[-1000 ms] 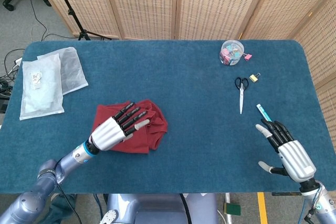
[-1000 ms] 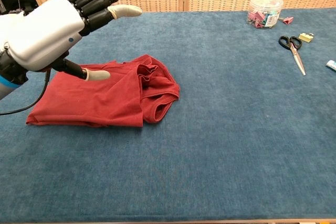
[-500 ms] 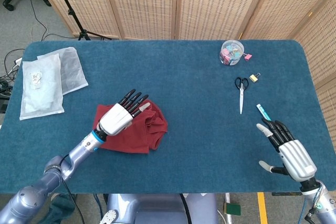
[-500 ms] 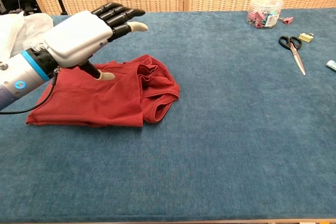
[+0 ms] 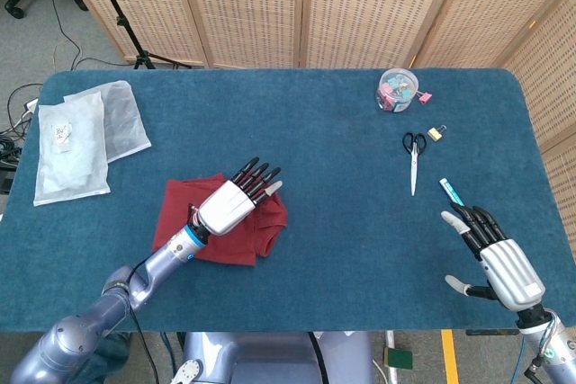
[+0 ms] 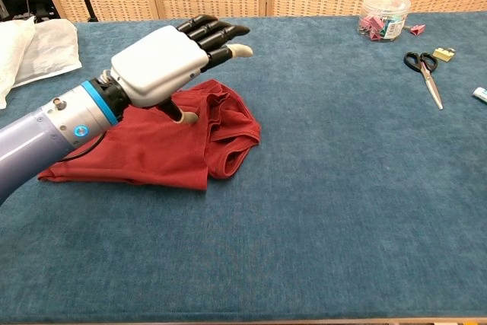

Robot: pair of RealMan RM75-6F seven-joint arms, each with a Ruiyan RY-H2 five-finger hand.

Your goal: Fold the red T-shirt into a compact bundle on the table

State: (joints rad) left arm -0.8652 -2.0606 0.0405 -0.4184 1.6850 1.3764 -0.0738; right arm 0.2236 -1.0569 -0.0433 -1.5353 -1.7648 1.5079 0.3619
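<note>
The red T-shirt lies folded in a rough bundle on the blue table, left of centre, with a bunched collar part at its right side. My left hand hovers above the shirt with fingers stretched out and apart, holding nothing. The thumb tip points down toward the cloth. My right hand is open near the table's front right corner, far from the shirt, and does not show in the chest view.
Two clear plastic bags lie at the far left. A clear tub of binder clips, scissors, a small clip and a pen lie at the right.
My left hand has moved right and forward across the shirt, from its left part to above its right, bunched side. The shirt and my right hand have hardly shifted.
</note>
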